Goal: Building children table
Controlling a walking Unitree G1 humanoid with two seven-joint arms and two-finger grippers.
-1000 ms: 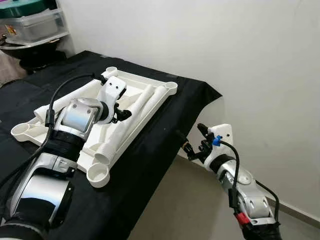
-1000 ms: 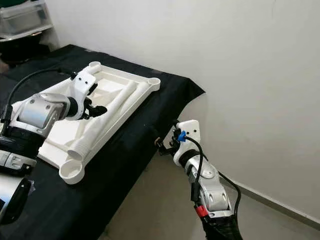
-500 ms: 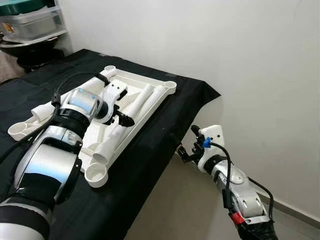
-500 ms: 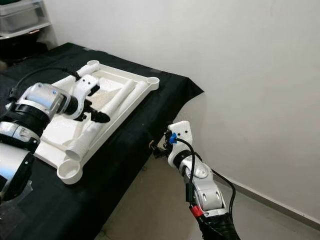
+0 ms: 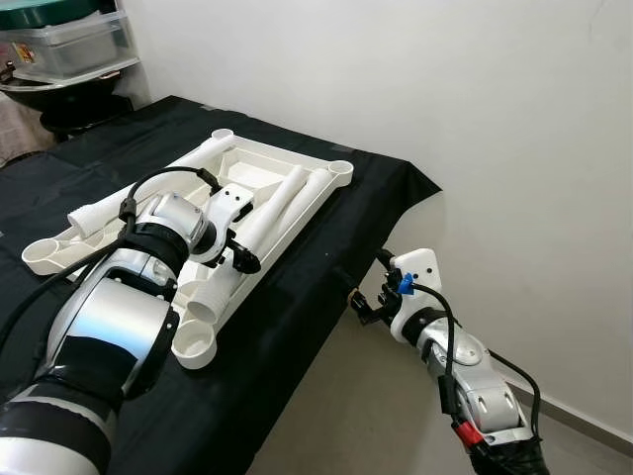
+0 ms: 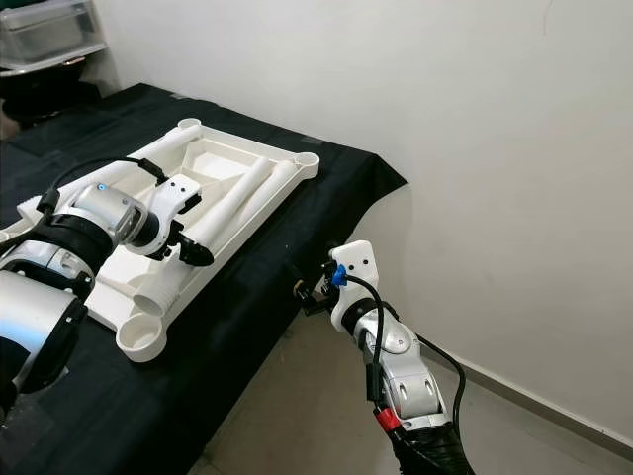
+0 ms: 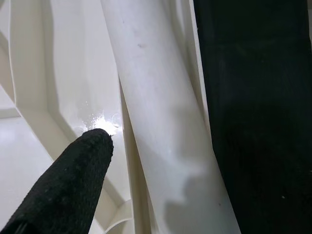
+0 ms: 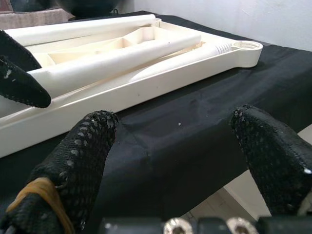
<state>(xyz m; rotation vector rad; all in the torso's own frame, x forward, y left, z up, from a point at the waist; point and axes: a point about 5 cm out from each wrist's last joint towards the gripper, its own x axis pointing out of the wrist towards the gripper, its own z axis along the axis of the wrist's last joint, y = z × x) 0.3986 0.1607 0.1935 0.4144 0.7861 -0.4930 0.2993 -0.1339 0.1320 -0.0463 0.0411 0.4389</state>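
On the bench [image 5: 326, 247], our left hand [image 5: 240, 259] hovers just over a white leg tube [image 5: 272, 203] inside the tabletop [image 6: 232, 158]. Our right hand [image 8: 180, 146] hangs open beside the bench edge.

Plain white wall [image 5: 415, 79], beige floor [image 5: 366, 416], black-draped surface [image 5: 297, 327], corner shelving [image 5: 69, 49]

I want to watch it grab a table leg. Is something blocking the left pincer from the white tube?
Nothing visible blocks it. The left pincer hovers right over the white tube lying in the upturned tabletop, one finger beside the tube.
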